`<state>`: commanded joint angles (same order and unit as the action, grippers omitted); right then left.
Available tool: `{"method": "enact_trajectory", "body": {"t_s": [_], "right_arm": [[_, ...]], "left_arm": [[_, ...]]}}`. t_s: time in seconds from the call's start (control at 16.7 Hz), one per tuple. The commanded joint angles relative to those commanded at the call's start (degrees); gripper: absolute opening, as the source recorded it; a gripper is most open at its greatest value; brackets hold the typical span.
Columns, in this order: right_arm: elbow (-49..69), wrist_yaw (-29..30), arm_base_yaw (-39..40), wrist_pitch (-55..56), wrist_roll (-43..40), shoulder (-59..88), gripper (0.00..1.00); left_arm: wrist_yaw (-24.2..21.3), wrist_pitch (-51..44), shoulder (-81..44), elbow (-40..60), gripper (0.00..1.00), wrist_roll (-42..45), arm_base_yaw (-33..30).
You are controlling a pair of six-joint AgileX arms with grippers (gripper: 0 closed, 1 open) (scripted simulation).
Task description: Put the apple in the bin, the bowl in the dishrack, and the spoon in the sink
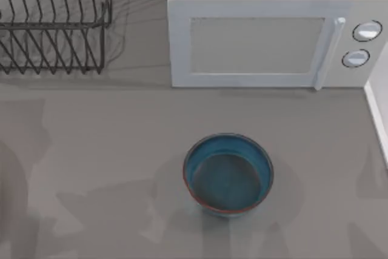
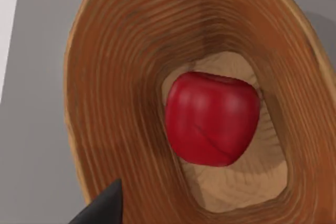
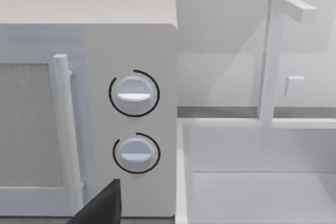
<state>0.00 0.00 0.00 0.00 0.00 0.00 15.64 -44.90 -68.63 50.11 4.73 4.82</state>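
Currently, the scene reads as follows.

Bowl (image 1: 228, 174): stands upright on the grey counter (image 1: 109, 150), in front of the microwave and slightly right of centre in the top view. The teal inside holds nothing.

Rack (image 1: 51, 19): black wire frame at the far left corner of the counter, beside the microwave. No item sits between its prongs. The bowl is well apart from it.

Apple (image 2: 211, 118): lies on the pale flat bottom of the bin, near its middle, as seen in the left wrist view.

Bin (image 2: 121, 77): a wooden, ribbed, oval container with steep walls. It holds the apple alone. It stands on a grey surface.

Microwave (image 1: 267, 34): white, door shut, with a vertical handle (image 1: 327, 53) and two round dials (image 3: 135, 94) on its right side.

Sink (image 3: 257, 182): white basin just right of the microwave, with a white tap (image 3: 273, 56) rising behind it. The visible part of the basin holds nothing.

Left claw: looks down into the bin from above the apple. One dark fingertip (image 2: 102, 208) shows at the picture's edge; the opening cannot be told.

Right claw: faces the microwave dials and the sink. One dark fingertip (image 3: 102, 205) shows; the opening cannot be told.
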Motion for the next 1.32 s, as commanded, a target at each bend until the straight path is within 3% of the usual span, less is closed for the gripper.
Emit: {"method": "enact_trajectory", "body": {"t_s": [0.36,0.66,0.9,1.32], "right_arm": [[0.0,0.0,0.0,0.0,0.0,0.0,1.0],[0.0,0.0,0.0,0.0,0.0,0.0,1.0],[0.0,0.0,0.0,0.0,0.0,0.0,1.0],[0.0,0.0,0.0,0.0,0.0,0.0,1.0]], "left_arm": [[-7.7,21.1,39.8,-27.4,1.0,-1.5,-2.6],[-13.4,38.2,61.8,-44.1,1.0,-3.5,-4.3],[-15.6,44.7,68.5,-49.9,1.0,-4.7,-4.8],[-15.6,44.4,67.9,-49.6,1.0,-4.7,-5.0]]}}
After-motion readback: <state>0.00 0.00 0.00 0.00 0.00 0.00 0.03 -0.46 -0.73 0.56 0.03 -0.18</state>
